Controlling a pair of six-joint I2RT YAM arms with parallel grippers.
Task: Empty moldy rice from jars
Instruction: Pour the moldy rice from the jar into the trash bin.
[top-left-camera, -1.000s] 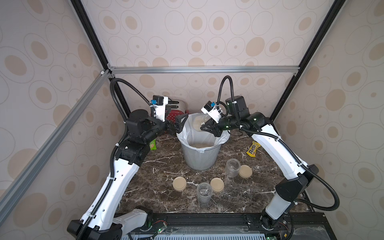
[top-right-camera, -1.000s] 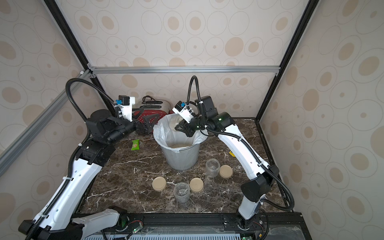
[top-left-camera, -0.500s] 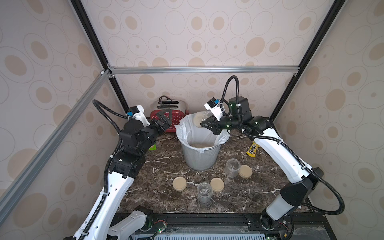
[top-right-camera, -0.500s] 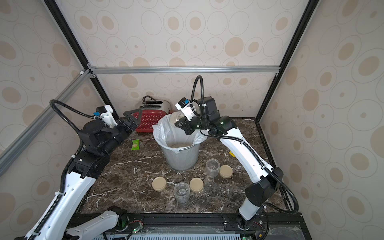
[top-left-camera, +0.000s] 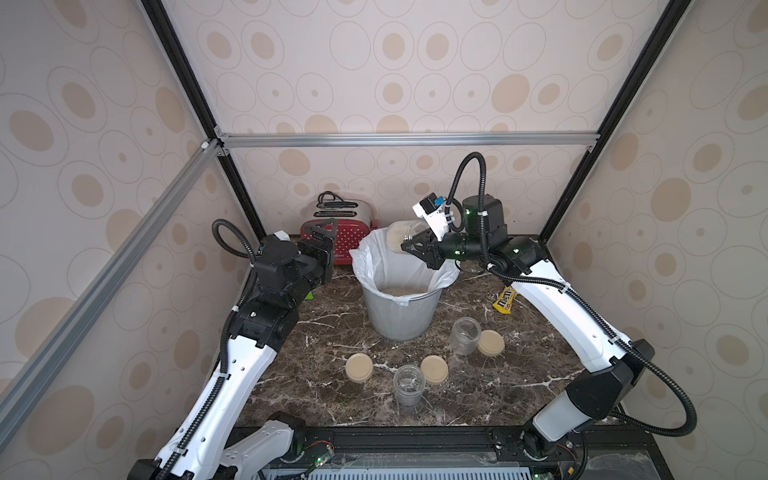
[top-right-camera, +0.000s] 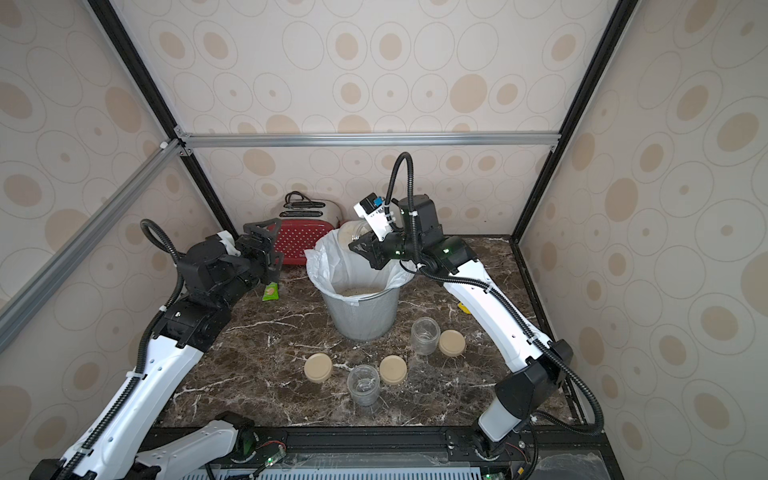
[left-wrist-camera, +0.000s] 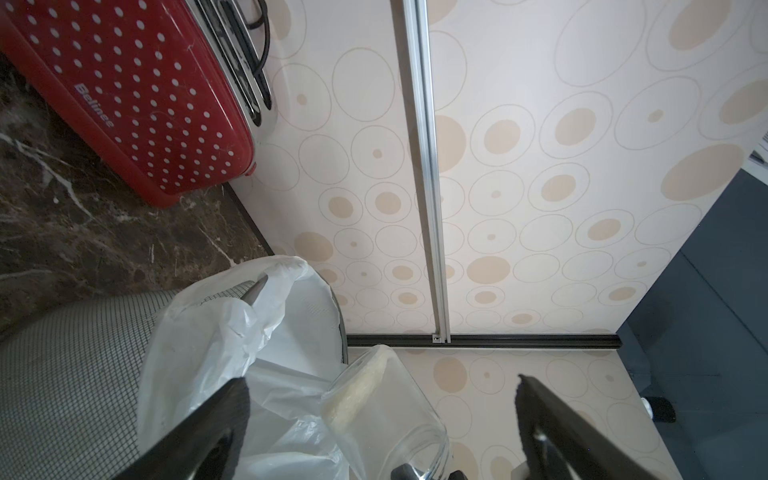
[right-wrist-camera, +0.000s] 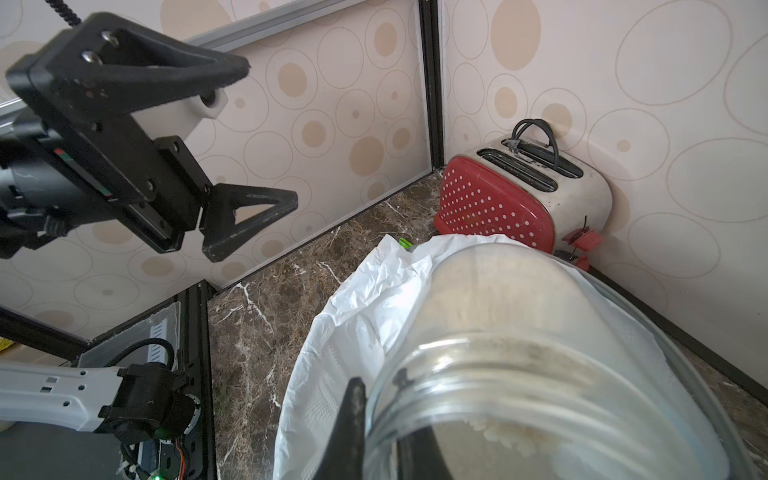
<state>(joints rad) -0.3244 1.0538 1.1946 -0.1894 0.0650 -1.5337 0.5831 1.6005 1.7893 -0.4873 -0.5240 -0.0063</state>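
Beige walls with oval rings close in my dark marble desk (top-left-camera: 332, 332). The grey mesh bin (top-left-camera: 399, 320) with its white liner stands in the middle, nearer the back edge, and moldy rice (top-left-camera: 401, 291) lies in its bottom. A red dotted toaster (top-left-camera: 353, 245) sits in the back left corner. My left pincer (right-wrist-camera: 270, 137) hangs near it, jaws wide apart and empty. My right pincer (top-left-camera: 415, 249) is clamped near the mouth of a held jar (top-left-camera: 398, 233), which is tipped sideways over the bin's back rim with rice inside. Two open jars (top-left-camera: 409, 384) (top-left-camera: 465, 334) stand upright toward the front edge. Three beige lids (top-left-camera: 359, 367) (top-left-camera: 434, 369) (top-left-camera: 491, 343) lie flat beside them.
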